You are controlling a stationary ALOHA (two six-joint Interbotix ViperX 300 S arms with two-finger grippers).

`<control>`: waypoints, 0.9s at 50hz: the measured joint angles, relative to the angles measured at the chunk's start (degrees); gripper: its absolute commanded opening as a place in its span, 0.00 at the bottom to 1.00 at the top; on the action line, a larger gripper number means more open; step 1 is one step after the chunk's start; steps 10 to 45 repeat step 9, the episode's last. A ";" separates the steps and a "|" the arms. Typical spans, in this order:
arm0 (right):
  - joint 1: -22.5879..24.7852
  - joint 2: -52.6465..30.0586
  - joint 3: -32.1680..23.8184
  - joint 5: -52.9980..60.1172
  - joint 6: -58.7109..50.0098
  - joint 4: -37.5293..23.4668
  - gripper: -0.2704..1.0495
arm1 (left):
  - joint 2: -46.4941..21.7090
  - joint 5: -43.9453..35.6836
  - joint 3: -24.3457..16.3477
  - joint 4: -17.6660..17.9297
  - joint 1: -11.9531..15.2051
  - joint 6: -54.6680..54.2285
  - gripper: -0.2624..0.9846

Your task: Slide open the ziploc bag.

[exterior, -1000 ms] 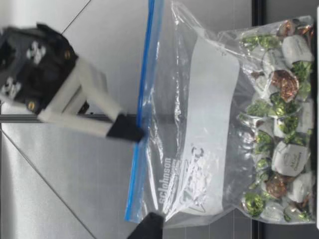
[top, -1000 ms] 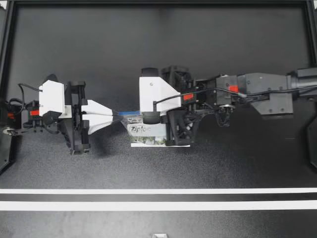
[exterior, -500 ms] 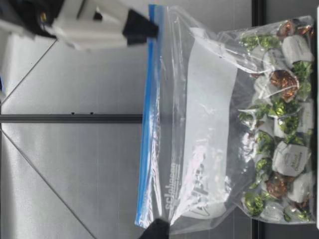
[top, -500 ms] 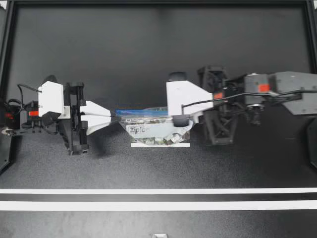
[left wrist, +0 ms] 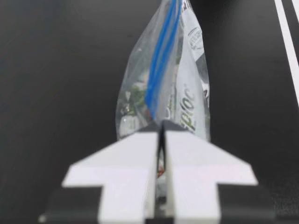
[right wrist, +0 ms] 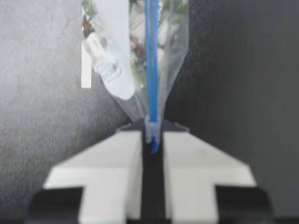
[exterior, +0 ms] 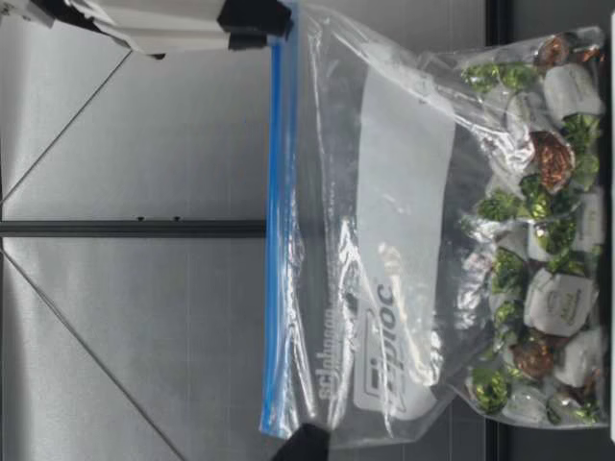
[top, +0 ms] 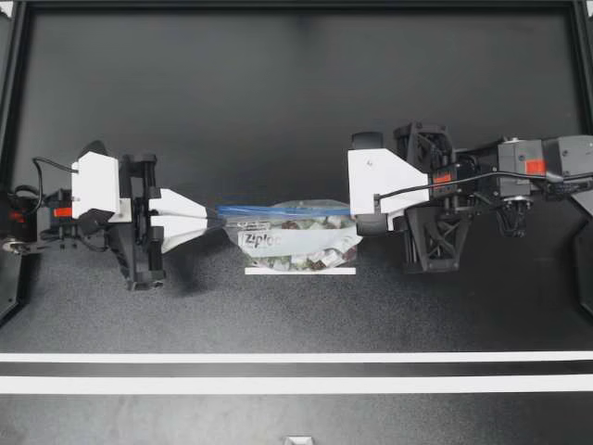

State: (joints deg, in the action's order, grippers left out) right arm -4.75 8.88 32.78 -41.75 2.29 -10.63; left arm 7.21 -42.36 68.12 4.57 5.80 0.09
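A clear zip bag (top: 296,239) of wrapped candies stands upright mid-table, its blue zip strip (top: 278,209) on top. My left gripper (top: 215,221) is shut on the bag's left top corner. My right gripper (top: 357,221) is shut on the strip's right end. In the low view the bag (exterior: 404,240) hangs between both grippers, candies (exterior: 548,240) at its base. The left wrist view shows the gripper (left wrist: 160,126) pinching the bag (left wrist: 187,93). In the right wrist view the zip strip (right wrist: 152,128) sits between the fingertips of the gripper (right wrist: 152,135).
A short white strip (top: 299,271) lies on the black table just in front of the bag. Two long white tape lines (top: 296,357) (top: 296,384) cross the table nearer the front. A black frame (top: 9,93) borders the table.
My right gripper has slid rightward along the blue zip strip from mid-bag to its right end. The left gripper has held still on the left corner.
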 measured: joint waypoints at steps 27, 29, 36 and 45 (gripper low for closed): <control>-0.09 0.00 1.14 5.54 -0.18 0.35 0.24 | 0.44 0.09 0.00 0.09 0.00 0.26 0.10; -0.09 0.00 1.14 5.54 -0.18 0.35 0.24 | 0.44 0.09 0.00 0.09 0.00 0.26 0.10; -0.09 0.00 1.14 5.54 -0.18 0.35 0.24 | 0.44 0.09 0.00 0.09 0.00 0.26 0.10; -0.09 0.00 1.14 5.54 -0.18 0.35 0.24 | 0.44 0.09 0.00 0.09 0.00 0.26 0.10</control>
